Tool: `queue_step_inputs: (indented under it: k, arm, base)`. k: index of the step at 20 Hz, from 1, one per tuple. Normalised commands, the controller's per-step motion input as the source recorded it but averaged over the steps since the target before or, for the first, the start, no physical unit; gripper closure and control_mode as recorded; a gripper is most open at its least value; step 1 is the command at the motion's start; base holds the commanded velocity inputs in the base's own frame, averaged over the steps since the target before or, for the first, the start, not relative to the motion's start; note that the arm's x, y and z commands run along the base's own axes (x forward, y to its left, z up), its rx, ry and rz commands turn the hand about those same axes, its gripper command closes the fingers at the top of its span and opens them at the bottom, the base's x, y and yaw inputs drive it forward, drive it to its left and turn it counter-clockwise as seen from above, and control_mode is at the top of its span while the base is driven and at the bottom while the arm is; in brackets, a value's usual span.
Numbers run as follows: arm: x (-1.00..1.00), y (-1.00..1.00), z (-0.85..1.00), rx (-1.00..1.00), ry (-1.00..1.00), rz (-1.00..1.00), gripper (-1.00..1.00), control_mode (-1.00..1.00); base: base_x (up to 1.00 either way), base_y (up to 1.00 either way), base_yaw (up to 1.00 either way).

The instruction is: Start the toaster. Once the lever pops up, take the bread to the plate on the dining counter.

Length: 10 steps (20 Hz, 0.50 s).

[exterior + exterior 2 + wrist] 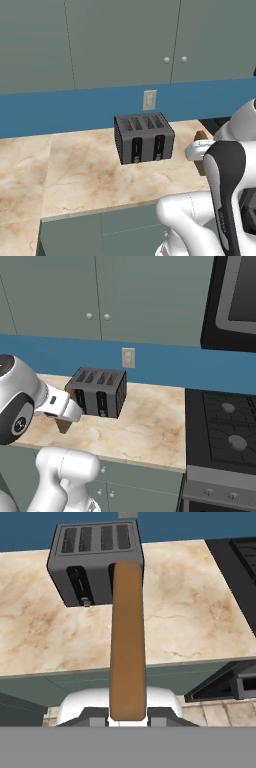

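Above the near edge of the beige marble desk (pixel 90 175), clear of the boxy dark grey four-slot toaster (pixel 144 138), the thin brown slice of bread (pixel 128 642) with its darker crust sits pinched edge-on between the jaws of the gripper (pixel 128 714), which are drawn narrow onto its lower end. In the left base view a brown corner of it pokes out beside the white wrist, right of the toaster; in the right base view it hangs under the wrist, left of the toaster.

The main risk, as I judge it, is the grip: only the bottom of the slice is held, so most of its length stands free. A quick swing or a jolt from the driving base could lever it sideways and let it slip out. Its long free end could also clip the cabinet fronts or the desk edge while the arm turns away.

All four slots of the toaster look dark and empty, and both black lever tracks on its front show their sliders low down. To the right lies a black stove top (pixel 225 426) with bare burners.
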Motion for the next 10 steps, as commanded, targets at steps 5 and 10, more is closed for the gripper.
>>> queue_step_inputs:
  k: [5,10]
  arm:
    - [0.0,0.0,0.0,0.0,0.0,0.0,1.0,1.0]
    - [0.0,0.0,0.0,0.0,0.0,0.0,1.0,1.0]
  base:
    - [-0.45,-0.05,0.01]
    - [-0.98,-0.32,0.18]
